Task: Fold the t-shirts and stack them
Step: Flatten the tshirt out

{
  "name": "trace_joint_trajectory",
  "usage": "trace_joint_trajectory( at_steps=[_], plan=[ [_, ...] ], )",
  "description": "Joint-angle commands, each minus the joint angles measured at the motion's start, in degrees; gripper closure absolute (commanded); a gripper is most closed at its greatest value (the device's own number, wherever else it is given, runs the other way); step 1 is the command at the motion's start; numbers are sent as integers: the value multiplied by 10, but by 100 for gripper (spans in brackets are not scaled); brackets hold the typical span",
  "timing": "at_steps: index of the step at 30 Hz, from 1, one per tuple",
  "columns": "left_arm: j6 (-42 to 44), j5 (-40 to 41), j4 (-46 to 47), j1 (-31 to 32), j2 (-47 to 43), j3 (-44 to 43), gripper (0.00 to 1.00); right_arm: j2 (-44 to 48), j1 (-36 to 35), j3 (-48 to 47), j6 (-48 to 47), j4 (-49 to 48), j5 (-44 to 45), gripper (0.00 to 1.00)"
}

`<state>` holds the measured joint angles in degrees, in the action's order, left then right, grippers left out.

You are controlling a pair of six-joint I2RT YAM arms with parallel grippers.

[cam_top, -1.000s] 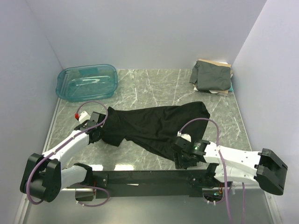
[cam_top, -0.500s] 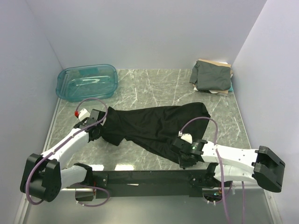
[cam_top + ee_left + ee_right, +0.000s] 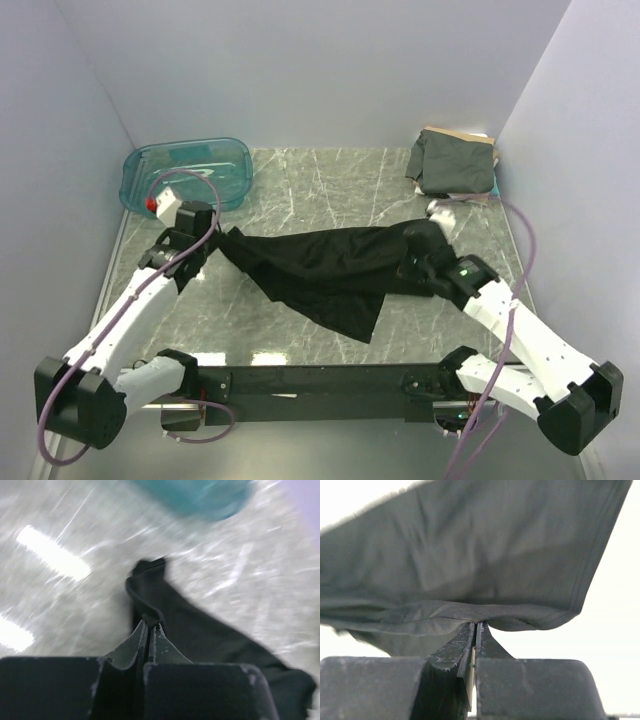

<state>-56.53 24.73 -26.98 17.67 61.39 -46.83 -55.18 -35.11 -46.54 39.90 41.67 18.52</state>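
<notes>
A plain black t-shirt [image 3: 320, 272] hangs between my two arms, its middle still lying on the marble table. My left gripper [image 3: 218, 240] is shut on its left end; in the left wrist view the fingertips [image 3: 148, 626] pinch a fold of black cloth [image 3: 200, 630]. My right gripper [image 3: 418, 258] is shut on the shirt's right end, and in the right wrist view the cloth [image 3: 470, 565] spreads above the closed jaws [image 3: 476, 625]. A point of the shirt droops toward the front. A folded dark grey-green t-shirt [image 3: 452, 163] lies on a stack at the back right.
A translucent teal bin [image 3: 186, 175] stands at the back left, just behind my left wrist. The stack at the back right shows tan and white layers [image 3: 462, 196] under the grey-green one. Pale grey walls close in both sides and the back.
Both arms have lifted and swung toward the back, pulling the black t-shirt's ends up off the table. The right gripper closed on the shirt's edge and carried it up and back.
</notes>
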Motion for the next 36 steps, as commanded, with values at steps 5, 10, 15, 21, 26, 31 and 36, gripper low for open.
trace_joint_trajectory(
  at_steps=[5,10,15,21,26,31,36],
  plan=[
    [91,12,80,0,-94,-97,99,28,50,-159,-114,-34,77,100],
    [102,7,44,0,-115,-180,99,74,51,-227,-160,-14,78,100],
    [121,-32,32,0,-139,-257,99,103,51,-316,-203,23,84,100],
    [134,-39,-6,0,-166,-359,99,126,51,-429,-257,74,31,100],
    [160,-87,7,0,-196,-422,99,137,51,-518,-295,110,-21,100],
    [176,-136,11,-1,-225,-493,99,154,51,-586,-314,151,-108,100],
    [175,-192,-10,-15,-217,-583,99,185,52,-615,-309,151,-217,100]
  ],
)
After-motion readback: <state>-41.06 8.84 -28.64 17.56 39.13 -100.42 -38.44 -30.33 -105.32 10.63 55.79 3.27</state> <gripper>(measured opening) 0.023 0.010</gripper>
